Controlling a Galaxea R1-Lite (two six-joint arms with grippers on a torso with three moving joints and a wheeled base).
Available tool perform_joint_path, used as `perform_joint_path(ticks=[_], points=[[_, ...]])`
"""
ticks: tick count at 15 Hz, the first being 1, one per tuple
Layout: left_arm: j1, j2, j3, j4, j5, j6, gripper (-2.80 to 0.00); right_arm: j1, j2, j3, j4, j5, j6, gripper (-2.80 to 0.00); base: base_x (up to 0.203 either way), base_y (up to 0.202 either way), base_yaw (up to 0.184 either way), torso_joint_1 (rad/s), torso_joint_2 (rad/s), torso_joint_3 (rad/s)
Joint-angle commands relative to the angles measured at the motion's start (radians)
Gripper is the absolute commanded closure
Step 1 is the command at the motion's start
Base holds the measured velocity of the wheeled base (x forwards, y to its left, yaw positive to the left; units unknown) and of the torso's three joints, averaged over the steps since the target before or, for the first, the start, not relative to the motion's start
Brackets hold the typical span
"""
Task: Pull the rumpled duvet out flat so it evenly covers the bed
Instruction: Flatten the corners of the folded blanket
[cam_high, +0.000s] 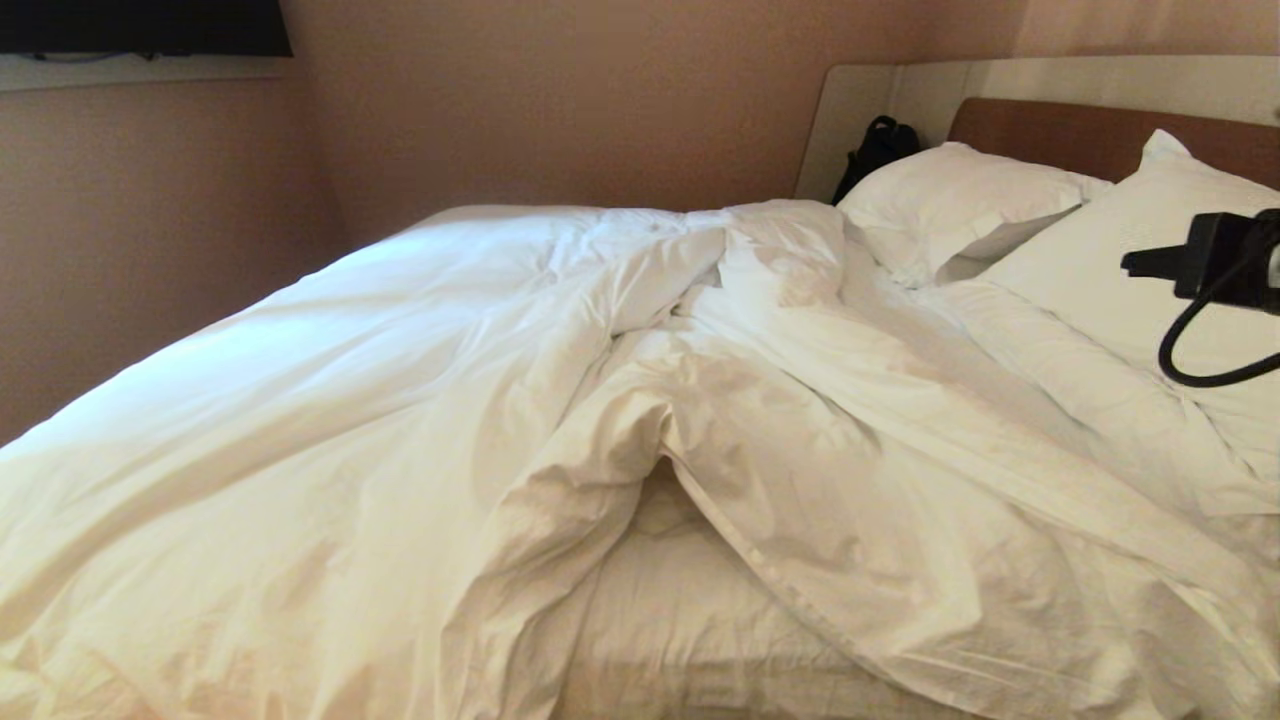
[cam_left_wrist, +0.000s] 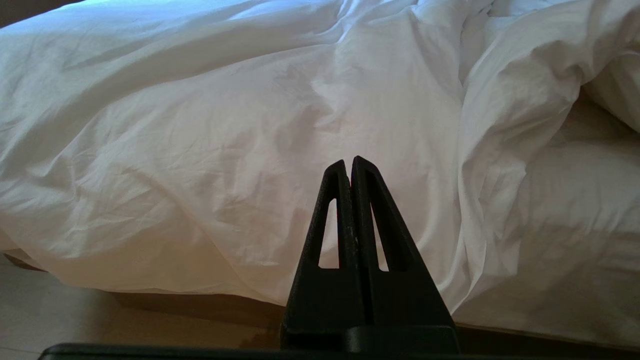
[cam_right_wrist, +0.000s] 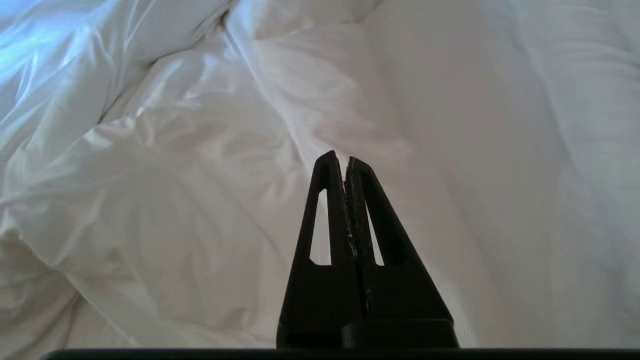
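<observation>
at the near edge of the bed (cam_high: 690, 640) a strip of bare fitted sheet (cam_high: 660, 600) is exposed where the duvet (cam_high: 420, 400) is bunched into ridges. the left gripper (cam_left_wrist: 348, 162) is held low beside the duvet, jaws pressed together and empty. over the pillows (cam_high: 960, 205) the right gripper (cam_right_wrist: 338, 159) is seen, likewise closed on nothing.
</observation>
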Motion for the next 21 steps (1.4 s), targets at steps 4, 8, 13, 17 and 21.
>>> perform_joint_path(ticks=[4, 8, 13, 17, 21], points=[[0.000, 0.000, 0.000, 0.000, 0.001, -0.001, 0.00, 0.082, 0.199, -0.115, 0.001, -0.059, 0.001, 0.00, 0.000, 0.000, 0.000, 0.000, 0.00, 0.000], [0.000, 0.000, 0.000, 0.000, 0.001, -0.001, 0.00, 0.136, 0.457, -0.362, 0.000, -0.179, 0.003, 0.00, 0.000, 0.000, 0.000, 0.000, 0.00, 0.000], [0.000, 0.000, 0.000, 0.000, 0.001, -0.001, 0.00, 0.168, 0.663, -0.613, 0.105, -0.195, -0.001, 0.00, 0.000, 0.000, 0.000, 0.000, 0.00, 0.000], [0.000, 0.000, 0.000, 0.000, 0.001, -0.001, 0.00, 0.209, 0.728, -0.616, 0.100, -0.190, -0.002, 0.00, 0.000, 0.000, 0.000, 0.000, 0.00, 0.000], [0.000, 0.000, 0.000, 0.000, 0.001, -0.001, 0.00, 0.235, 0.781, -0.618, 0.096, -0.189, -0.002, 0.00, 0.000, 0.000, 0.000, 0.000, 0.00, 0.000]])
